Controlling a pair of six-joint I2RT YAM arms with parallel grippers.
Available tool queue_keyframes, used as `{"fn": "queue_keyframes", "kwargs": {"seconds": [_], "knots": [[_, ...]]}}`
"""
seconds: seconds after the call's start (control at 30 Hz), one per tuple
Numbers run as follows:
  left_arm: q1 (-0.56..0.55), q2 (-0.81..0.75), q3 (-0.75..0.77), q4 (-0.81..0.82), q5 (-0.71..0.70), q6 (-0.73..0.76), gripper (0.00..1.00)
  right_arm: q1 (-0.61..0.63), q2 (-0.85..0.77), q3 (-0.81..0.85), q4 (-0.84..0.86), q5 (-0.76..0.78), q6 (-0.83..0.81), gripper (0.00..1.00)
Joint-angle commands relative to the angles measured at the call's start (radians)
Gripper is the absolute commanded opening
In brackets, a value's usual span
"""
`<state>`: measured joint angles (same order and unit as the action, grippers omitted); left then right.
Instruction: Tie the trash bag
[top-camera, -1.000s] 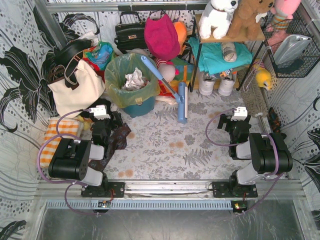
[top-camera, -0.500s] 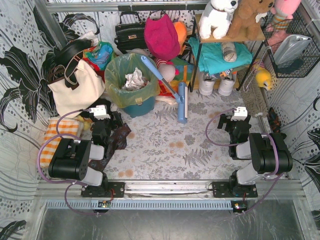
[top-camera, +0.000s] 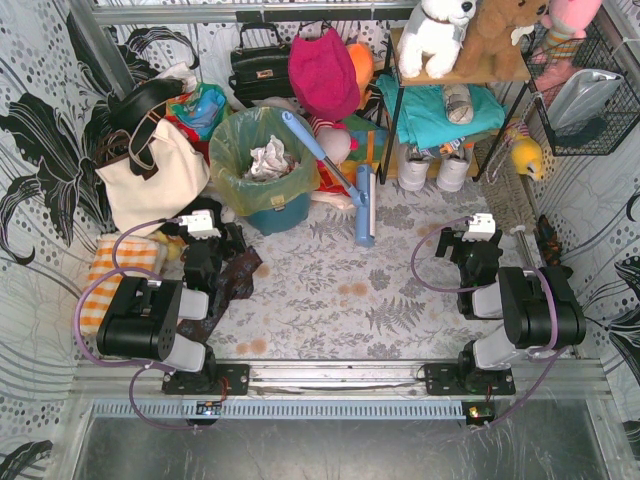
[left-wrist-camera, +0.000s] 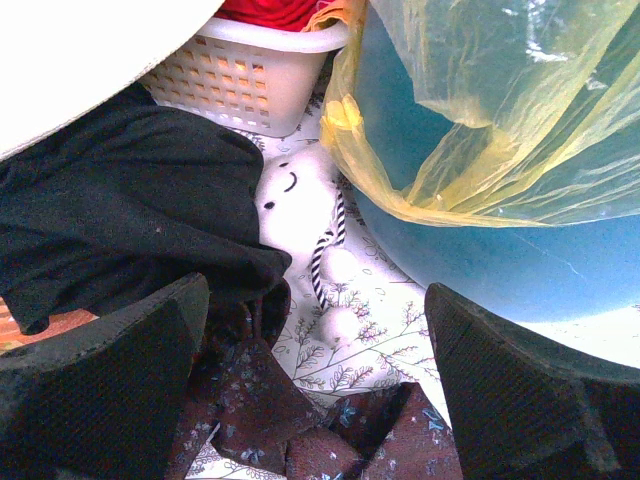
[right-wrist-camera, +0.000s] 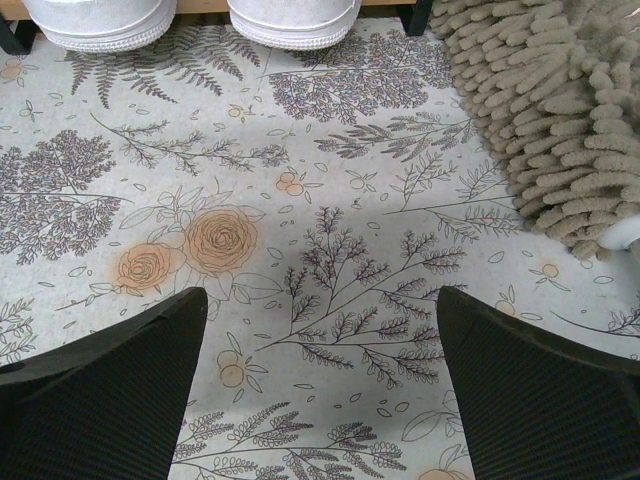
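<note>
- My left gripper (left-wrist-camera: 320, 390) has its fingers apart with nothing between them, above a brown patterned cloth (left-wrist-camera: 255, 405).
- My right gripper (right-wrist-camera: 320, 380) is also spread wide and empty, above the flowered counter (right-wrist-camera: 330, 180).
- The trash bag (left-wrist-camera: 500, 110) lines the teal bin (left-wrist-camera: 520, 270) just ahead of the left gripper. Its mouth is open, with white paper (top-camera: 268, 158) inside.
</note>
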<state>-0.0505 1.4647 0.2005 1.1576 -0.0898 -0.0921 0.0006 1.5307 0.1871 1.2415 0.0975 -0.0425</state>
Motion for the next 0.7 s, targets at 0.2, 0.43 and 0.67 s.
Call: {"fn": "queue_keyframes", "kwargs": {"seconds": [0.2,0.43,0.67], "knots": [[-0.043,-0.043,-0.005,0.047,-0.044,0.047,0.98,0.009,-0.078,0.045,-0.081,-0.002,-0.012,0.97],[-0.086,-0.191,0.027,-0.147,-0.123,0.042,0.98,0.009,-0.182,0.066,-0.230,0.021,-0.005,0.97],[-0.142,-0.354,0.040,-0.348,-0.175,-0.005,0.98,0.009,-0.365,0.077,-0.401,0.043,0.008,0.97]]}}
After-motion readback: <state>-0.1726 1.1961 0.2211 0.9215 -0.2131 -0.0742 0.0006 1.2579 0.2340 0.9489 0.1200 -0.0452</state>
